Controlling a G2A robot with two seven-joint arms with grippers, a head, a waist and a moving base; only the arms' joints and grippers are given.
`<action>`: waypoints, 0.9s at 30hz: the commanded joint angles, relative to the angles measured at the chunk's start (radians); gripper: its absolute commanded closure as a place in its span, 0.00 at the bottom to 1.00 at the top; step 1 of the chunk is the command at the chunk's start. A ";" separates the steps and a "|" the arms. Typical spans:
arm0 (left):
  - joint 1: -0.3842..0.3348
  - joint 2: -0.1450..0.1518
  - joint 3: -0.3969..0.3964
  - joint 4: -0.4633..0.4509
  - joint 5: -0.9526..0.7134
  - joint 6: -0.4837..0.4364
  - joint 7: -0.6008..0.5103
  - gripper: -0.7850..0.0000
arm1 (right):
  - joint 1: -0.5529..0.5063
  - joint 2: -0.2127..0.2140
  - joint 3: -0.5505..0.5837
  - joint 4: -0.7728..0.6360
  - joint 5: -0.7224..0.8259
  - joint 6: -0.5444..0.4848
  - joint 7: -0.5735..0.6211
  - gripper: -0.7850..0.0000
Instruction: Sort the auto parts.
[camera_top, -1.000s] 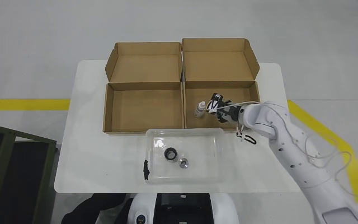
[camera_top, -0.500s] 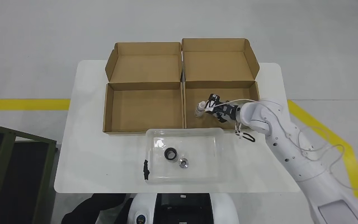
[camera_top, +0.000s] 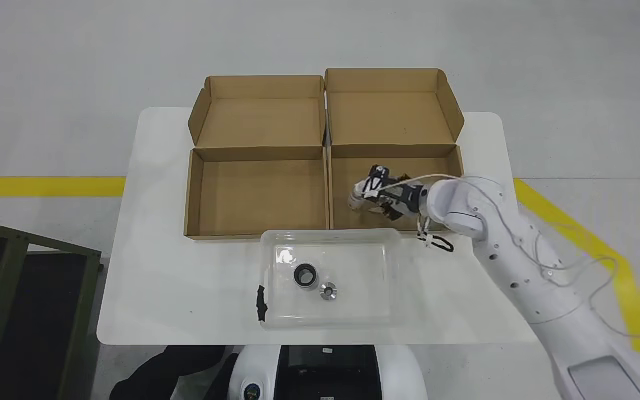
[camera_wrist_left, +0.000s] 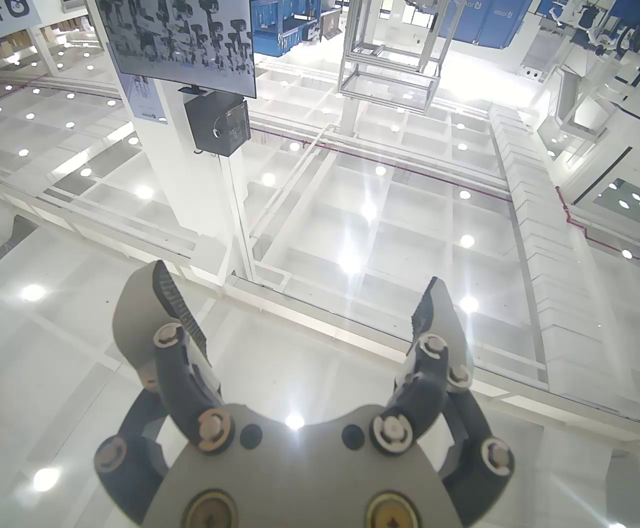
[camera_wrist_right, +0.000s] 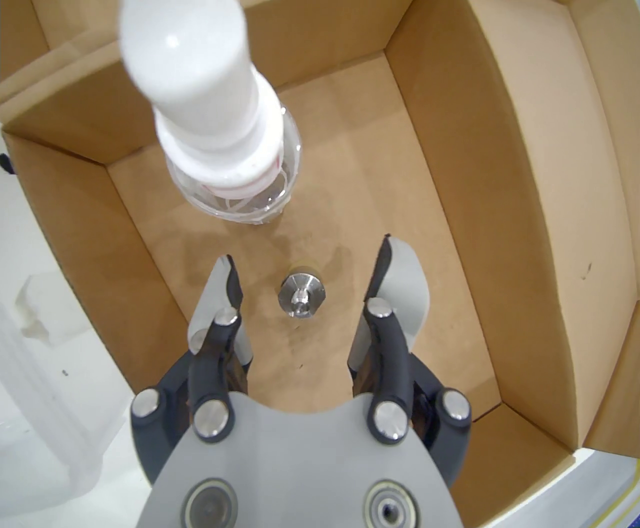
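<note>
My right gripper (camera_wrist_right: 306, 250) hangs open inside the right cardboard box (camera_top: 440, 165), well above its floor. A small metal fitting (camera_wrist_right: 301, 295) stands upright on the box floor below the two fingers, touching neither. Just beyond the fingertips stands a clear bottle with a white cap (camera_wrist_right: 215, 100). From above, the right gripper (camera_top: 375, 188) sits close beside that bottle (camera_top: 356, 195) at the box's left wall. A black ring (camera_top: 305, 273) and a metal part (camera_top: 328, 292) lie in the clear plastic tray (camera_top: 375, 305). My left gripper (camera_wrist_left: 296, 275) is open, holds nothing, and points up at a ceiling.
The left cardboard box (camera_top: 200, 195) stands open beside the right one, their lids folded back. A small black part (camera_top: 261, 303) lies on the white table (camera_top: 150, 260) at the tray's left edge. The box walls stand well clear of the right gripper.
The right gripper has shifted a little to the left inside the right box, closer to the bottle. The parts in the tray have not moved.
</note>
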 joint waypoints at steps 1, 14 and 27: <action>0.000 0.000 0.000 0.000 0.000 0.000 0.000 0.00 | -0.011 0.006 0.020 -0.025 0.012 -0.016 0.010 0.05; 0.000 0.000 0.000 0.000 0.000 0.000 0.000 0.00 | -0.182 0.058 0.212 -0.298 0.139 -0.035 0.042 0.00; 0.000 0.000 0.000 0.000 0.000 0.000 0.000 0.00 | -0.369 0.088 0.266 -0.577 0.155 -0.090 0.044 0.00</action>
